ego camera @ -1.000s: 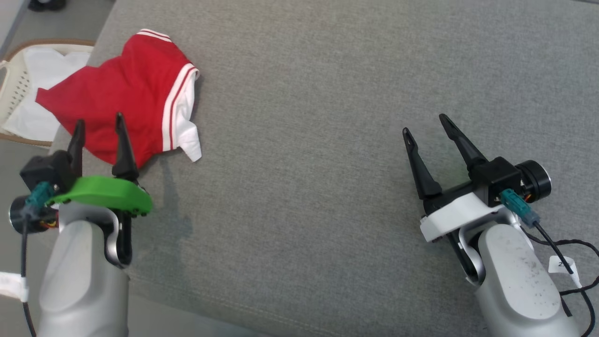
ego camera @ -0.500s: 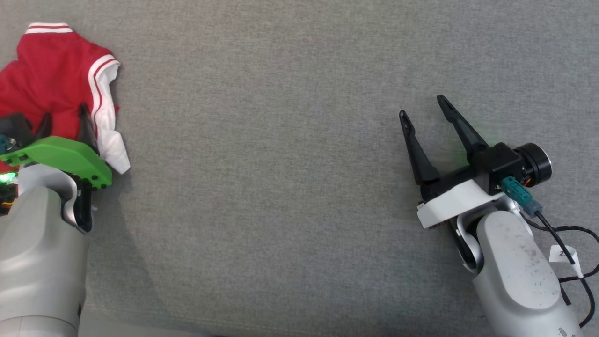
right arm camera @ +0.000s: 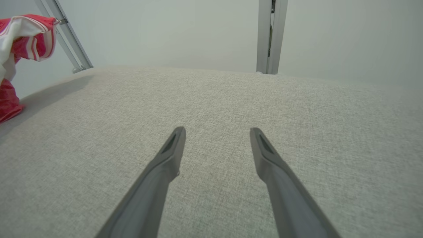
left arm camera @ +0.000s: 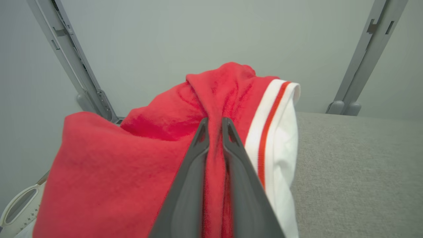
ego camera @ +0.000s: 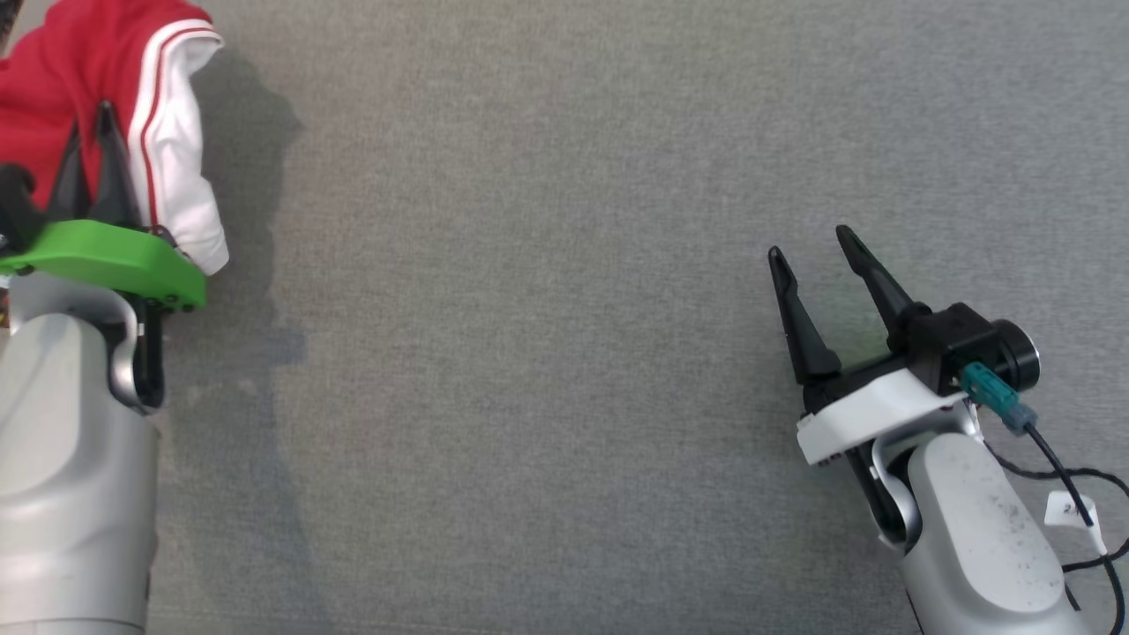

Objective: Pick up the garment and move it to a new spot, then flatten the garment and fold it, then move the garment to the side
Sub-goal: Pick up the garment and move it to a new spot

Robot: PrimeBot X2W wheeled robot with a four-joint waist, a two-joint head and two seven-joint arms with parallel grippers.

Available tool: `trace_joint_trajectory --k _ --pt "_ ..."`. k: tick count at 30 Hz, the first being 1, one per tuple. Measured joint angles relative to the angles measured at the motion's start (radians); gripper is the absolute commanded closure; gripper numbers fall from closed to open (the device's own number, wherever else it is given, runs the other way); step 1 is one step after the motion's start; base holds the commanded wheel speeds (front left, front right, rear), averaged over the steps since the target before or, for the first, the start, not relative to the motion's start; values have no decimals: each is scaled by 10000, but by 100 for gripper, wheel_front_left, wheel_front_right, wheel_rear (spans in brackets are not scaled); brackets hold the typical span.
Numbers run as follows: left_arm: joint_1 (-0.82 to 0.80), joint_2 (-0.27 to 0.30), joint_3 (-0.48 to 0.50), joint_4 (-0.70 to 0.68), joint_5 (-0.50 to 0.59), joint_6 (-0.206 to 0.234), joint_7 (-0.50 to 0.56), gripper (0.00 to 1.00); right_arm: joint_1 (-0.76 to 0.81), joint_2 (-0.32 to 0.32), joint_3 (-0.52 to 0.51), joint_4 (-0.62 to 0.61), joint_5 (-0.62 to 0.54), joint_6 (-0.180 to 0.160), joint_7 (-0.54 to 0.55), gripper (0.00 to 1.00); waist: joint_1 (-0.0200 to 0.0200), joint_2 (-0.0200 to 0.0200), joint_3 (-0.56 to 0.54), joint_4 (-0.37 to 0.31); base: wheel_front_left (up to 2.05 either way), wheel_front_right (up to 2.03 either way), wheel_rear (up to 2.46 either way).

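Left jaws pinch the red garment [left arm camera: 132,158] (white-trimmed); right jaws spread above grey surface [ego camera: 529,353].

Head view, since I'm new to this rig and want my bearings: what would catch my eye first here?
The bright red garment with white striped trim stands out at the upper left, bunched up and pinched in the left claw, whose fingers are closed on a fold. Across a wide stretch of grey fabric surface, the right claw sits open at the lower right, holding nothing.
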Motion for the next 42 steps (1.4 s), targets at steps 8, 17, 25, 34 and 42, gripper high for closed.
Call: trace_joint_trajectory --k 8,17,25,34,42 --pt "830 -1057 -938 -2477 391 -35 -2 100 533 -2 25 121 499 0 0 0 0 0 -868 -731 0 0 0" --pt "899 -1988 -4226 -2332 -491 -48 0 100 714 -8 226 100 882 0 0 0 0 0 -1305 -2638 0 0 0" --pt "695 -2247 -5975 -1392 -917 -25 0 56 802 -13 301 65 1162 0 0 0 0 0 -1303 -4213 0 0 0" --pt "1452 -2261 -5099 -1749 -445 957 -17 0 964 -8 180 82 1166 0 0 0 0 0 -1277 -4743 0 0 0" --pt "3202 -1879 -2955 -2621 332 1218 -17 0 1174 -2 10 159 982 0 0 0 0 0 -1584 -4057 0 0 0"
